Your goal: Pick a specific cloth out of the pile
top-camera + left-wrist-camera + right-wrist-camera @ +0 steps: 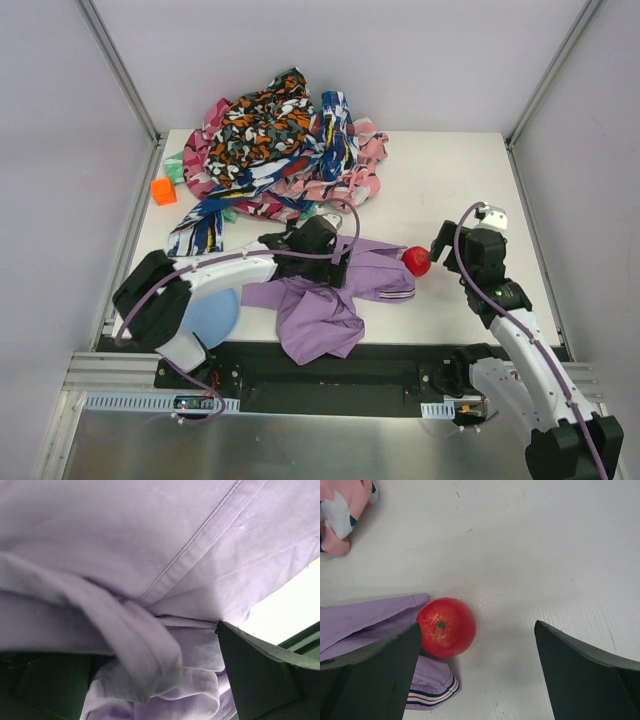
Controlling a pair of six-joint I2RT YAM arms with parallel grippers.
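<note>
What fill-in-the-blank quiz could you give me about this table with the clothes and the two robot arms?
1. Fabric of the lilac shirt sits between the fingers of the ____ end effector.
2. The right end effector, near the ball, has its fingers ____.
3. The ball beside the shirt's striped hem is ____.
4. In the top view, the small cube left of the pile is ____.
Missing words: left; open; red; orange.

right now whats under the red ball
The red ball overlaps a sleeve end of the cloth, near its striped trim; the rest sits over bare white table. The contact spot directly beneath is hidden by the ball itself.
</note>
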